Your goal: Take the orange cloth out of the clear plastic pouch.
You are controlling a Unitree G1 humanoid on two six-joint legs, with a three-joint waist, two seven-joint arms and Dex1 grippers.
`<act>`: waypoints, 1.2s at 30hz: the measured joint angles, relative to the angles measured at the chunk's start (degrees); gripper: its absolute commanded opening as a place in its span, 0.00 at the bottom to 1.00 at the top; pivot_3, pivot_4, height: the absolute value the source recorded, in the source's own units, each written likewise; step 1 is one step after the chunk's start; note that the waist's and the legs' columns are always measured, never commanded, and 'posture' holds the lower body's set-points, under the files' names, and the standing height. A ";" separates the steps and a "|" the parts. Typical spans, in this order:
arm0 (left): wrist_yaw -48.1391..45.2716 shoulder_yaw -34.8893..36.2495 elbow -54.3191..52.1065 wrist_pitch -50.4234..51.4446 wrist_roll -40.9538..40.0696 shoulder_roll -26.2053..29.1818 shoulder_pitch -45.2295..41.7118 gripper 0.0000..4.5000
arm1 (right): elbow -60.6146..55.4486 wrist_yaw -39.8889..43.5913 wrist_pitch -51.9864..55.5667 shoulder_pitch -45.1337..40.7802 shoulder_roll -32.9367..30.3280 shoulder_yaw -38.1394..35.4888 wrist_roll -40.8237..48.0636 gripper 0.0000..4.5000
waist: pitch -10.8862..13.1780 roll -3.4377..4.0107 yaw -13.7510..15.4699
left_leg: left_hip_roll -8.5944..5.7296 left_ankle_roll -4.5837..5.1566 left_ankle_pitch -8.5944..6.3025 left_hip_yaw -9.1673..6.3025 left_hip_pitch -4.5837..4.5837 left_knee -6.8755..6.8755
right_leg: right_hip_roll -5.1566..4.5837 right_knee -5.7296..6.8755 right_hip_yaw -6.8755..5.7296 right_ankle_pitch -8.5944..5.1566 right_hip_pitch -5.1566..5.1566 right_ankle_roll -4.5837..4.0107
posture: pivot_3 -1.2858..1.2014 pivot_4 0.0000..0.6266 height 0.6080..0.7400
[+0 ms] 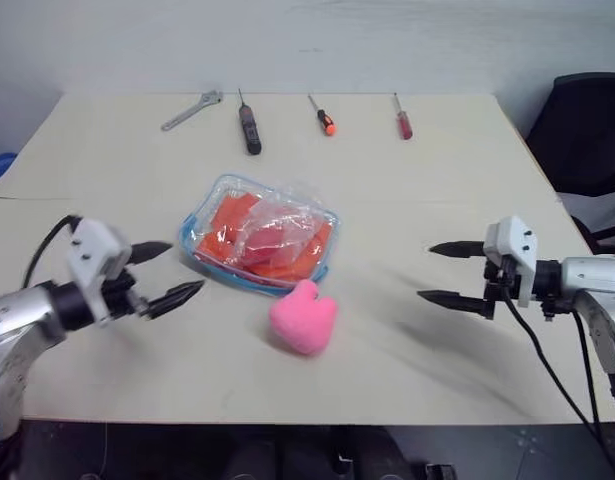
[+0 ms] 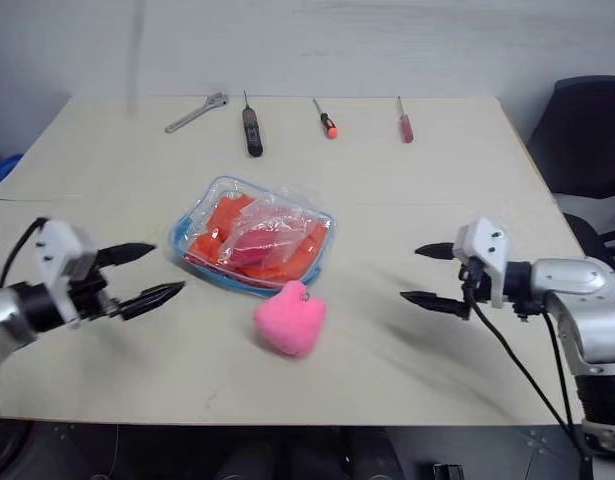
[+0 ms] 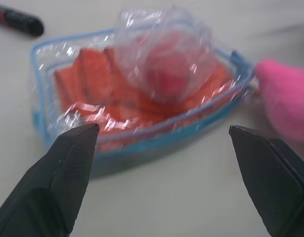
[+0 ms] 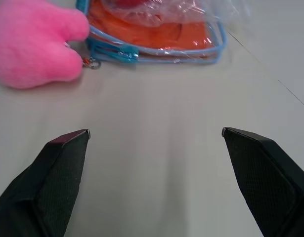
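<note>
Nearest me, my left gripper (image 1: 172, 272) and right gripper (image 1: 439, 273) both hang spread wide and empty, flanking the clear plastic pouch (image 1: 259, 238) lying mid-table, long axis slanting away to my left; the left one sits closer. The orange cloth (image 1: 230, 225) lies flat inside it. My right wrist view adds the zipper pull beside the pink plush charm (image 4: 35, 42)

We see a glossy, crinkled clear plastic pouch with light blue trim (image 1: 219, 268) holding a ribbed orange cloth (image 1: 227, 228), beside a fuzzy pink plush charm (image 1: 303, 316). The pale tabletop (image 1: 407, 200) looks smooth and matt, the silver metal wrench (image 1: 191, 110) dully shiny, and the finely textured black gripper fingers (image 3: 67, 177) matt.
</note>
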 measured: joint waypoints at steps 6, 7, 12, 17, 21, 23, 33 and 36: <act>6.69 -13.49 10.70 -4.28 10.68 -5.69 -11.25 0.99 | -5.04 -2.93 2.35 -0.10 2.80 2.33 0.88 1.00 | 0.00 -0.02 -0.17 | -0.03 -0.18 0.10 0.01 0.09 -0.01 | 0.05 0.07 0.02 0.01 0.00 -0.02 | 0.52 0.24 1.00; 7.60 -15.04 13.22 -4.97 12.30 -7.05 -12.83 0.99 | -5.42 -3.32 2.62 -0.14 2.95 2.78 0.95 1.00 | 0.00 -0.01 -0.07 | -0.03 -0.18 0.10 0.00 0.08 -0.01 | 0.04 0.07 0.02 0.01 -0.01 -0.02 | 0.52 0.24 1.00; 8.76 -18.56 23.54 -8.89 16.38 -12.56 -19.28 0.99 | -6.29 -4.68 2.91 -0.33 3.90 3.40 1.04 1.00 | -0.01 -0.04 0.15 | -0.07 -0.18 0.12 -0.01 -0.05 0.05 | 0.00 0.09 0.00 0.01 -0.11 -0.02 | 0.52 0.24 1.00; 7.37 -20.00 28.98 -10.77 16.80 -16.34 -21.82 0.99 | -6.57 -5.54 2.94 -0.36 3.96 3.40 1.05 1.00 | -0.02 -0.05 0.17 | -0.08 -0.20 0.14 -0.02 -0.09 0.09 | -0.02 0.12 -0.01 0.01 -0.16 -0.02 | 0.52 0.24 1.00; 6.50 -20.03 30.86 -11.16 16.86 -17.60 -22.65 0.99 | -6.70 -5.82 2.94 -0.20 3.97 3.40 1.08 1.00 | -0.01 -0.06 0.03 | -0.08 -0.25 0.17 -0.03 -0.11 0.10 | -0.01 0.15 -0.02 0.01 -0.19 -0.02 | 0.52 0.24 1.00; 5.48 -20.04 30.69 -11.19 16.81 -17.82 -23.18 0.99 | -6.76 -5.96 2.94 -0.11 3.97 3.40 1.11 1.00 | -0.02 -0.06 0.05 | -0.08 -0.26 0.18 -0.03 -0.11 0.10 | -0.01 0.17 -0.02 0.01 -0.19 -0.02 | 0.52 0.24 1.00; 3.09 -21.85 32.92 -14.99 19.55 -18.27 -23.69 0.59 | -7.43 -6.63 2.88 1.00 3.97 3.41 1.44 1.00 | -0.02 -0.06 0.14 | -0.08 -0.27 0.18 -0.05 -0.11 0.10 | -0.02 0.16 -0.02 0.01 -0.19 -0.02 | 0.52 0.24 1.00; 2.82 -21.97 32.79 -15.07 19.55 -18.34 -23.62 0.41 | -7.49 -6.69 2.88 0.83 3.97 3.41 1.48 1.00 | -0.02 -0.06 0.10 | -0.09 -0.27 0.18 -0.05 -0.11 0.10 | -0.02 0.16 -0.02 0.01 -0.19 -0.02 | 0.52 0.24 1.00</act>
